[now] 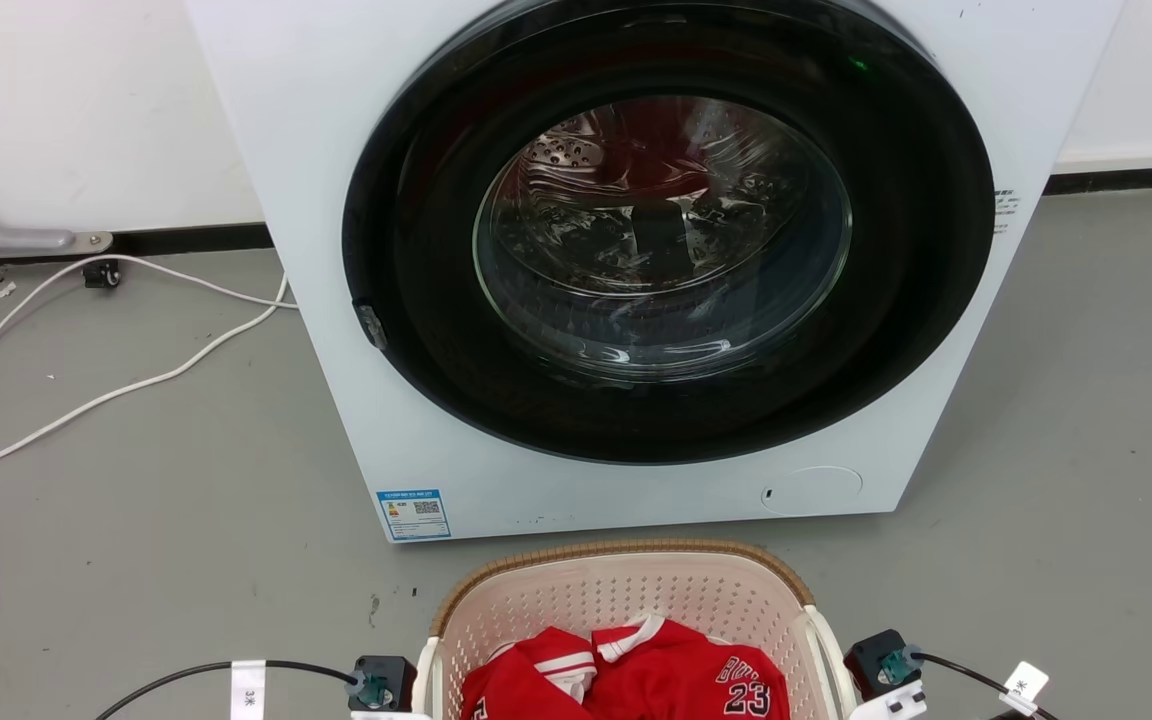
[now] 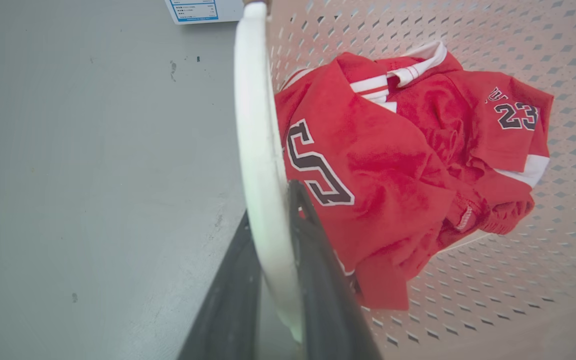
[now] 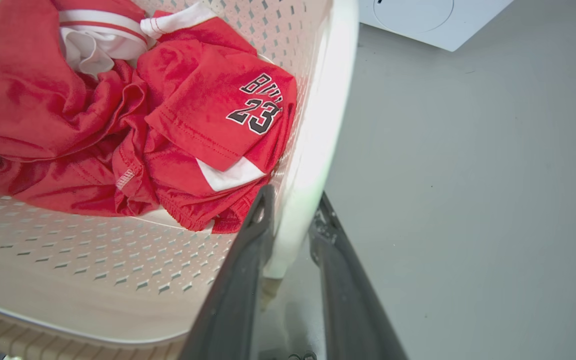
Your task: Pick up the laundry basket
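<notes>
"Two handles are to be gripped before the laundry basket (image 1: 626,600) can be raised; has either been taken?"

"Both appear taken. In the left wrist view the left gripper (image 2: 270,210) is seen clamped across the white left handle (image 2: 255,125), with one dark finger on the floor side and the other on the inside, next to the red jersey (image 2: 393,165). In the right wrist view the right gripper (image 3: 295,200) is closed the same way on the right handle (image 3: 328,100), the plastic being pinched between its two fingers."

"And where is the basket placed?"

"It is seen at the bottom of the head view, just in front of the washer (image 1: 336,150), with grey floor (image 1: 136,500) on either side. The jersey is bunched inside it."

"Has it been lifted?"

"That cannot be told. The base is hidden, so contact with the floor can be neither confirmed nor ruled out. It is judged that the reach and the grasp are done, and that the lift itself is what is left."

"What is called for by that lift?"

"An even rise of both arms is judged to be needed, so that the basket is held level and neither handle is twisted out of the fingers. The load looks light, so little sag is expected."
</notes>
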Robot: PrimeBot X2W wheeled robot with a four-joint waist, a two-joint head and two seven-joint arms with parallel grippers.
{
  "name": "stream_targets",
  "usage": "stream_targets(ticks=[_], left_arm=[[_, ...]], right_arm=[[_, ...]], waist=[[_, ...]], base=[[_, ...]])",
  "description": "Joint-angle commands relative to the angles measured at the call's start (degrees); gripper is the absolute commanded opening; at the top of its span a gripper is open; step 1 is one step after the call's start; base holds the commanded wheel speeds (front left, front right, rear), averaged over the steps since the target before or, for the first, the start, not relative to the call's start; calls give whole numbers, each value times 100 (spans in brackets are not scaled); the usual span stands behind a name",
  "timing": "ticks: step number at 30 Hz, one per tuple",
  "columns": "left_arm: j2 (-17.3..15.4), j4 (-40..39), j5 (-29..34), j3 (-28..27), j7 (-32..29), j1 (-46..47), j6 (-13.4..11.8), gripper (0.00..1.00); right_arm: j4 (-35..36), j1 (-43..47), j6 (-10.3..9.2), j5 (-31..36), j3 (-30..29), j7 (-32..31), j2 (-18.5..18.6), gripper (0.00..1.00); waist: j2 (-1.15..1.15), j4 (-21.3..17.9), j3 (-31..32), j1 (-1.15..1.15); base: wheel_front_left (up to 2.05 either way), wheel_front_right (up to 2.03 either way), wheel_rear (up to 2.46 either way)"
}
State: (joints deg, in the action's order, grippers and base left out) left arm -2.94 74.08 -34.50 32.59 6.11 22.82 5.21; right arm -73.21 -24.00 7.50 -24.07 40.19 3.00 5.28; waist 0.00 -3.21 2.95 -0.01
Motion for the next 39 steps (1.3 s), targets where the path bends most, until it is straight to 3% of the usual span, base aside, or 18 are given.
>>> stream_targets(ticks=[1, 39], left_arm=[[-1, -46, -15, 5, 44, 6, 10, 0], [-106, -44, -213, 118, 66, -9, -25, 0]], right_arm=[[4, 69, -2, -31, 102, -19, 62, 0], [-30, -87, -2, -1033, 1057, 34, 188, 0]], waist=[[0, 14, 0, 1], [0, 36, -17, 1]], base=[[0, 0, 0], [0, 0, 0]])
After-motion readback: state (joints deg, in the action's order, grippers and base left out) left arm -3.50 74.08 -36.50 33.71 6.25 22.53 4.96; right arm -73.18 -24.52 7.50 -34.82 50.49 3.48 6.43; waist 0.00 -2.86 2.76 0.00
